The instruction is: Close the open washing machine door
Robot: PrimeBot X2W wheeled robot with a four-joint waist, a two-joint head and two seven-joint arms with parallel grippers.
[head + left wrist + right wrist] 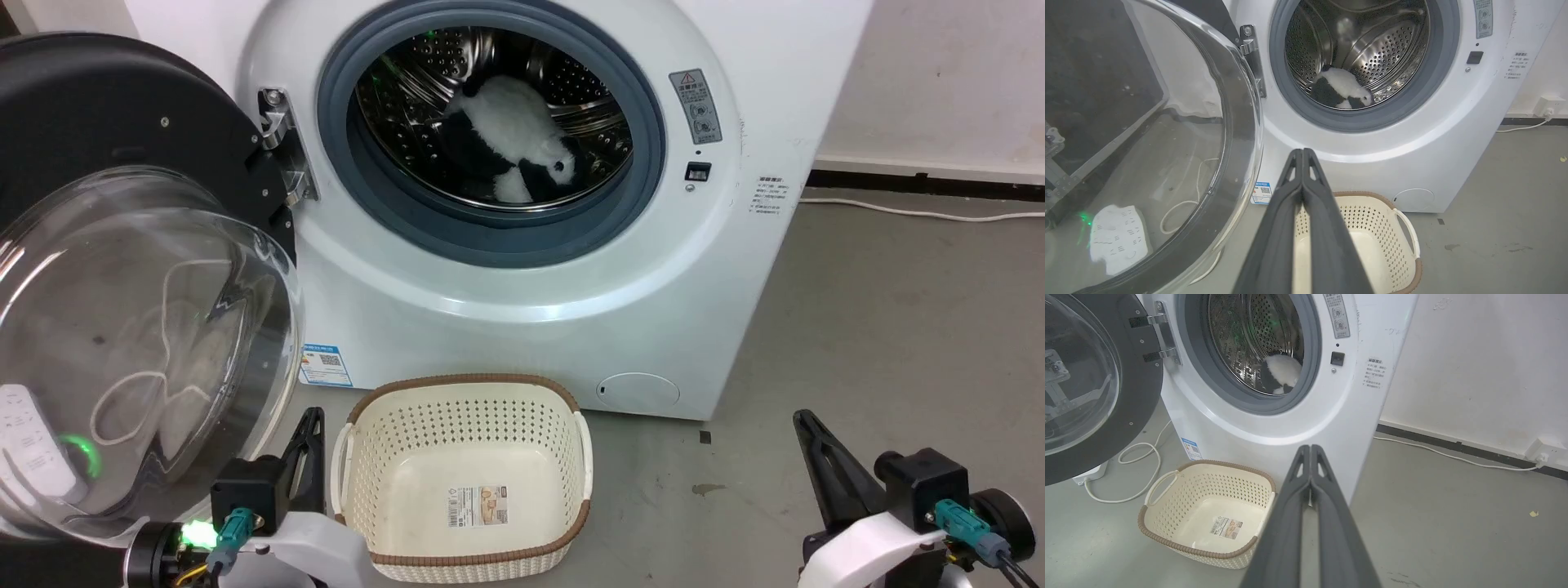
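Note:
The washing machine door [122, 310] stands swung wide open on the left, its black rim hinged beside the drum opening and its clear glass bowl bulging toward me; it also fills the left of the left wrist view [1147, 143] and shows in the right wrist view [1090, 384]. The white washing machine [531, 269] holds a black-and-white plush toy [514, 147] in its steel drum. My left gripper [310, 420] sits shut, low, just right of the glass bowl, apart from it. My right gripper [804, 420] is shut at lower right, holding nothing.
A cream perforated basket [461, 474] with a brown rim stands on the grey floor directly before the washer, between my grippers. A white power strip [1116, 239] and a looped cord lie behind the door. A wall and cable [922, 214] run at right.

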